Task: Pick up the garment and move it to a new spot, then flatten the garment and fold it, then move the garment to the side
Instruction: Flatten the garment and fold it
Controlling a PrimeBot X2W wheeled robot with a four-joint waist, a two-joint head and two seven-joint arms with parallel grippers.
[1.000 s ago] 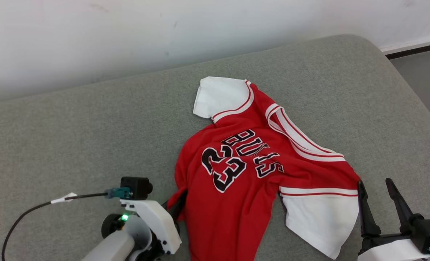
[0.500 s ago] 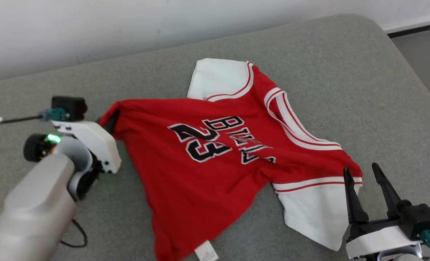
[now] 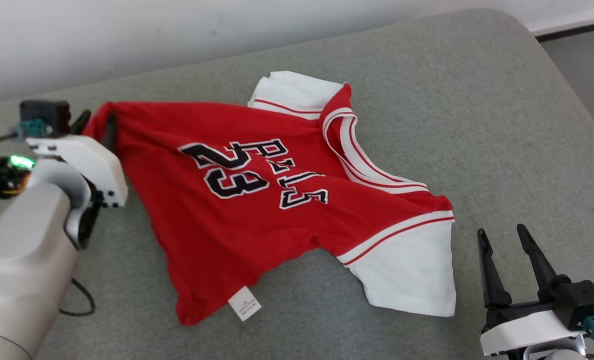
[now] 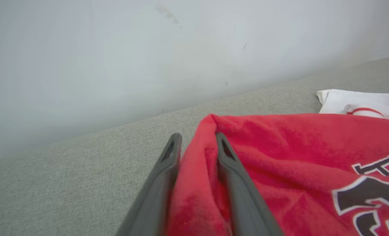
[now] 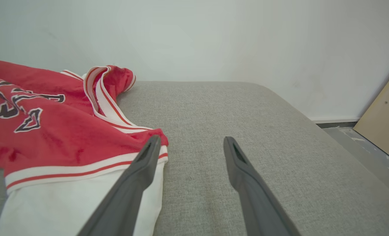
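The red garment [image 3: 256, 210] is lying spread across the middle of the grey cushion [image 3: 477, 125], its black number and lettering facing up. Its collar is pointing toward two o'clock in the head view. One white sleeve [image 3: 289, 90] is lying at its twelve o'clock edge, and the other white sleeve [image 3: 407, 280] is lying flat at five o'clock. A small white label [image 3: 244, 303] is showing at the hem, at six o'clock.

The left gripper [image 3: 96, 117] is sitting at the garment's ten o'clock corner, where the red cloth is drawn up into a point. In the left wrist view the gripper [image 4: 197, 135] is straddling a ridge of that cloth [image 4: 279, 147]. The two fingers are standing a narrow way apart and the fabric is filling the gap between them. They are opening to let go of it.

The right gripper [image 3: 501, 230] is hovering at the garment's four o'clock, just beside the flat sleeve and apart from it, with its jaws standing wide and nothing between them. In the right wrist view this gripper [image 5: 191, 139] is pointing over bare cushion, with the garment [image 5: 50, 137] lying at its nine o'clock. One finger is crossing in front of the sleeve's edge.
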